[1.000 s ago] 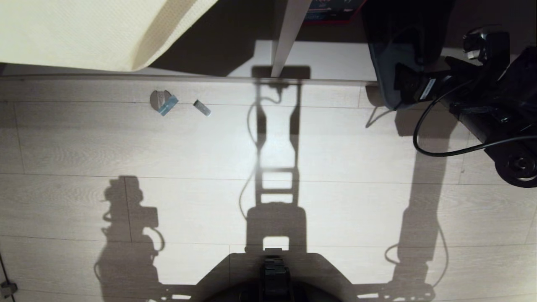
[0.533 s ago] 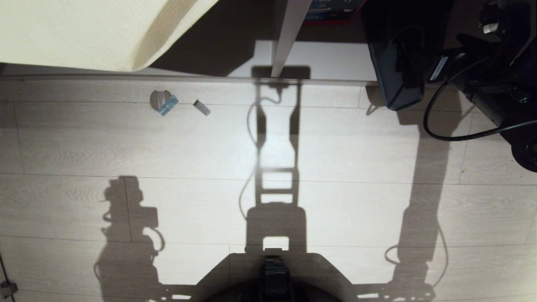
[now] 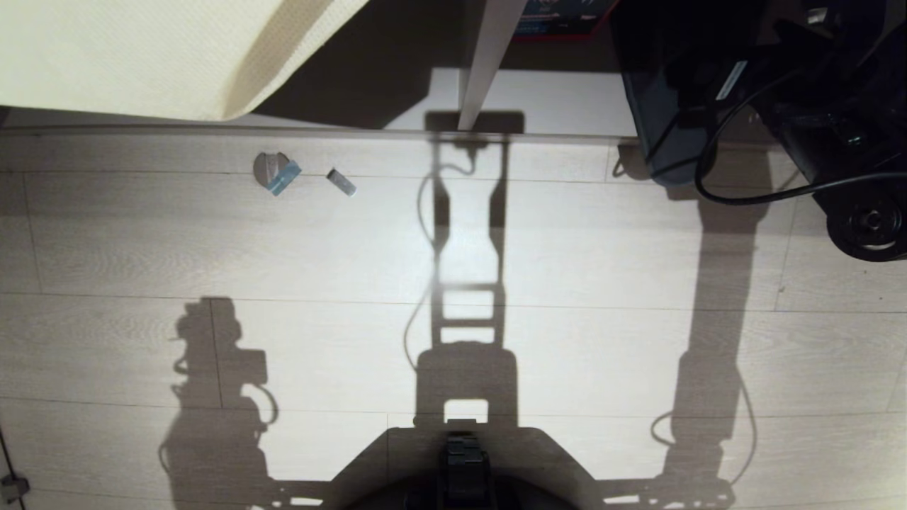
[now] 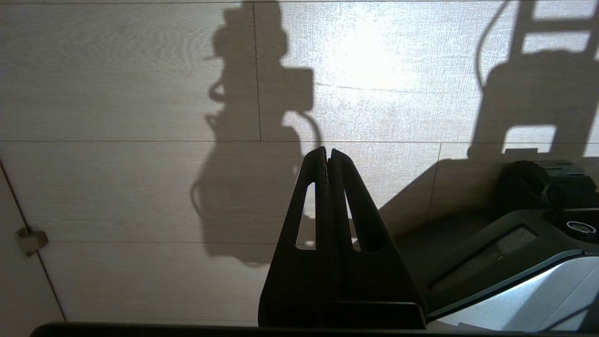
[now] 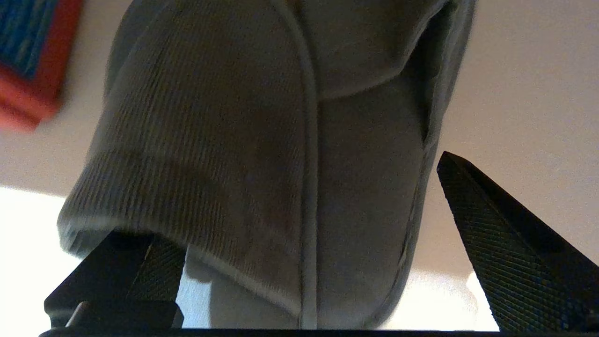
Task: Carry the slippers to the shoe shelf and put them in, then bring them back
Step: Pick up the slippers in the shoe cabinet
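Your right gripper (image 5: 309,262) straddles the slippers (image 5: 262,154) on the shoe shelf (image 3: 553,99), jaws wide and gripping nothing, ready to close. Your left gripper (image 4: 327,154) hangs over the floor (image 3: 453,241), jaws shut and empty.

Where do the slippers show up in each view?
Head view: slippers at upper right, on the pale shelf floor, partly behind the right arm.
Left wrist view: not in it, only floor and the shut left end effector.
Right wrist view: slippers fill the centre, between the open right end effector's fingers.
Shared landmark: red-edged box.
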### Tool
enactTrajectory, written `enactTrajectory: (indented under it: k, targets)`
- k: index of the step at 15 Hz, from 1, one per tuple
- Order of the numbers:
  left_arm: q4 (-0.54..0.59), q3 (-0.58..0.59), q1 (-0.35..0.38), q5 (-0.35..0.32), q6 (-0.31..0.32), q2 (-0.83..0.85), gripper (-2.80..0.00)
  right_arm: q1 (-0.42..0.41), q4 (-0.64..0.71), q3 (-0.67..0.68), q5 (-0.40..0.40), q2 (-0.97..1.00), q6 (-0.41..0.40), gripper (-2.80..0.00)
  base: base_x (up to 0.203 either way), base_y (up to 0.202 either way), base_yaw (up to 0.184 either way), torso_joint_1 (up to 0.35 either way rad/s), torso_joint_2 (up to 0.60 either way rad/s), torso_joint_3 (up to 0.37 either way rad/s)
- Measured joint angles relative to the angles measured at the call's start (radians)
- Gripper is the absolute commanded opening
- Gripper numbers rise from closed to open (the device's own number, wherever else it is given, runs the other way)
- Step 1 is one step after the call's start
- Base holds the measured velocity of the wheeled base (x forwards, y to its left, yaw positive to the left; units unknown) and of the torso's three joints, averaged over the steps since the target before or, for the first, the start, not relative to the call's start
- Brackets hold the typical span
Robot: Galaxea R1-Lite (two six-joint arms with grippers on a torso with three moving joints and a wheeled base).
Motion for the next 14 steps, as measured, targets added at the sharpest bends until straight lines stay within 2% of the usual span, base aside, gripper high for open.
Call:
enactTrajectory:
  k: [3, 6, 8, 14]
  targets:
    - [0.0, 0.0, 0.0, 0.003, -0.002, 0.0, -2.8, 0.022, -0.005, -0.054, -0.073, 0.035, -0.001, 0.0, 0.0, 0.0, 0.0, 0.0, 0.0, 0.0]
    - [0.0, 0.0, 0.0, 0.003, -0.005, 0.0, -2.8, 0.034, -0.06, -0.09, -0.098, 0.074, -0.01, 0.0, 0.0, 0.0, 0.0, 0.0, 0.0, 0.0]
    - [0.0, 0.0, 0.0, 0.003, -0.006, 0.0, -2.8, 0.036, -0.07, -0.11, -0.12, 0.088, -0.046, 0.0, 0.0, 0.0, 0.0, 0.0, 0.0, 0.0]
    - [0.0, 0.0, 0.0, 0.004, -0.009, 0.0, -2.8, 0.038, -0.079, -0.139, -0.153, 0.128, -0.046, 0.0, 0.0, 0.0, 0.0, 0.0, 0.0, 0.0]
